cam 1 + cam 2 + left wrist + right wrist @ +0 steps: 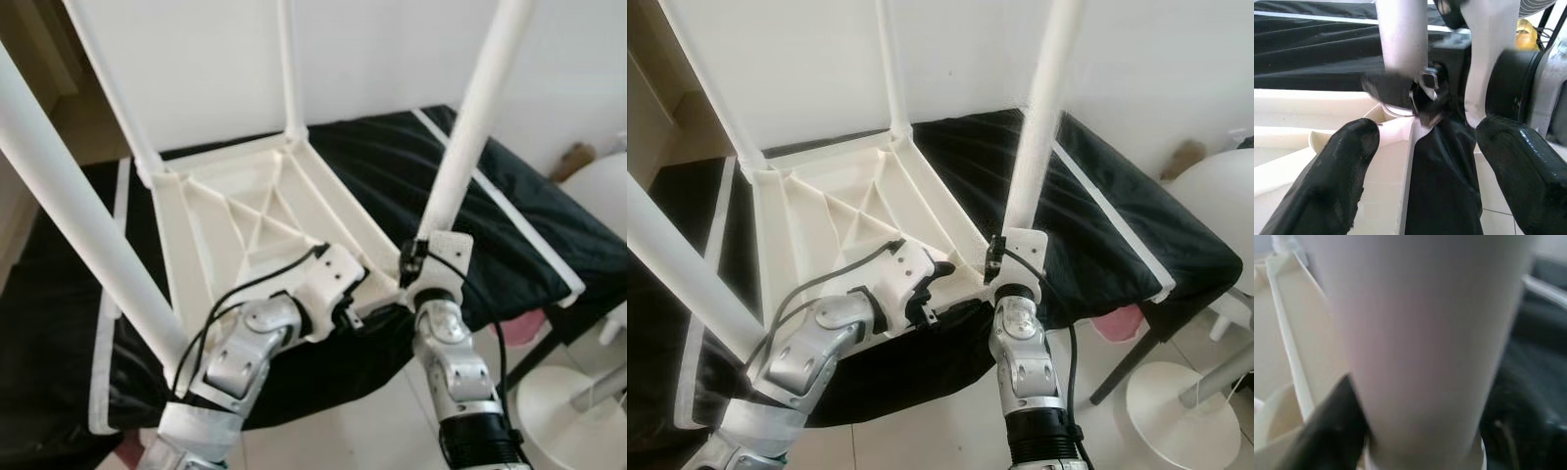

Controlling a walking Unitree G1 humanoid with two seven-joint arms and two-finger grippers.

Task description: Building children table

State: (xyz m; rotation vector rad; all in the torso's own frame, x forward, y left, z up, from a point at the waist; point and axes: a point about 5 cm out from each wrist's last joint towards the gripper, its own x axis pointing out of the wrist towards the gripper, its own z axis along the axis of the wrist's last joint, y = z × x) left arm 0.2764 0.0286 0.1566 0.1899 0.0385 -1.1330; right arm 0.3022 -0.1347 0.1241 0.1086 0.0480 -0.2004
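Tabletop [250, 211] lies upside down; left wrist view shows spread fingers [1327, 181], right fingers [1334, 426] pinching a leg [470, 127].

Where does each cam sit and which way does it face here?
Left eye: head, looking down at the upturned white plastic tabletop on black cloth; both silver arms show.
Right eye: same scene, shifted.
Left wrist: along the open left gripper toward the tabletop's near corner.
Right wrist: against the white tubular leg; a black finger on each side of it.
Shared: both wrist views show that leg, where the right gripper works.
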